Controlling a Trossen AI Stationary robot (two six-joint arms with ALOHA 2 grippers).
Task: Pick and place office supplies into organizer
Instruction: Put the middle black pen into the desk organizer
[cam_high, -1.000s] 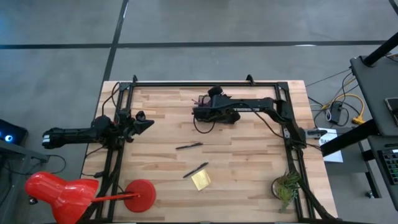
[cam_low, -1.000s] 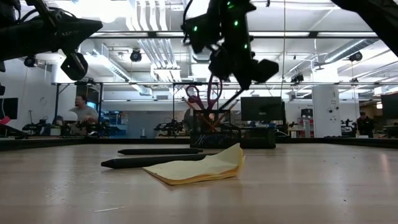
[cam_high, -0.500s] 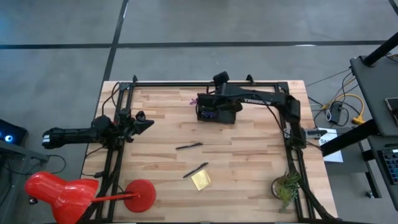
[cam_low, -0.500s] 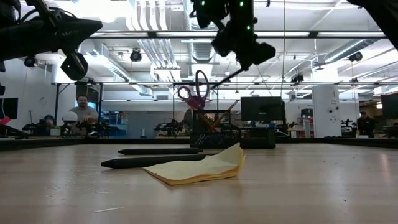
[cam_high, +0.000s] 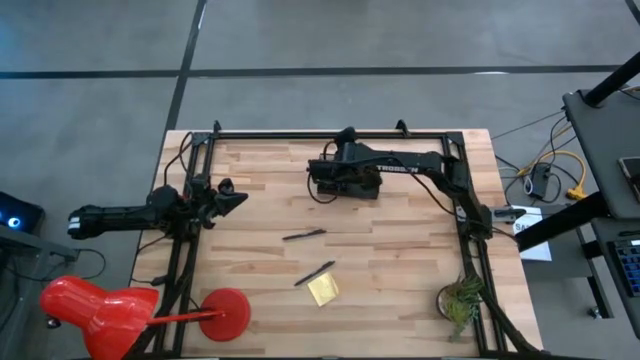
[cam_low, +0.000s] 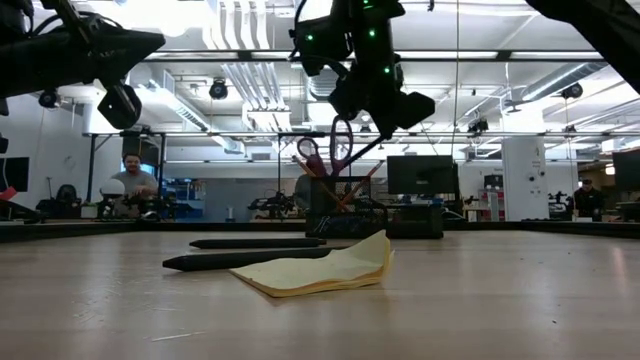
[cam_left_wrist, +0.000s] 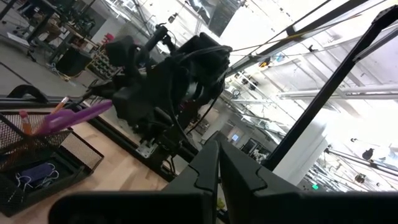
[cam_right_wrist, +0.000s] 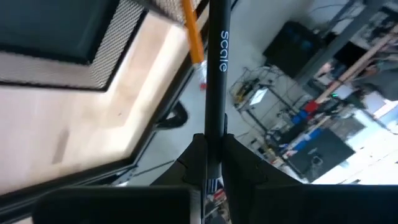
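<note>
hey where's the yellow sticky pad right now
In the high view the sticky pad lies on the table's near half, just right of centre, beside the nearer of two dark pens and far from the organizer.

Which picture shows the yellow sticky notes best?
The low view: the sticky notes lie close to that camera, curled up at one end, in front of two dark pens. The high view shows them only as a small yellow square near the table's front edge. Neither wrist view shows them.
</note>
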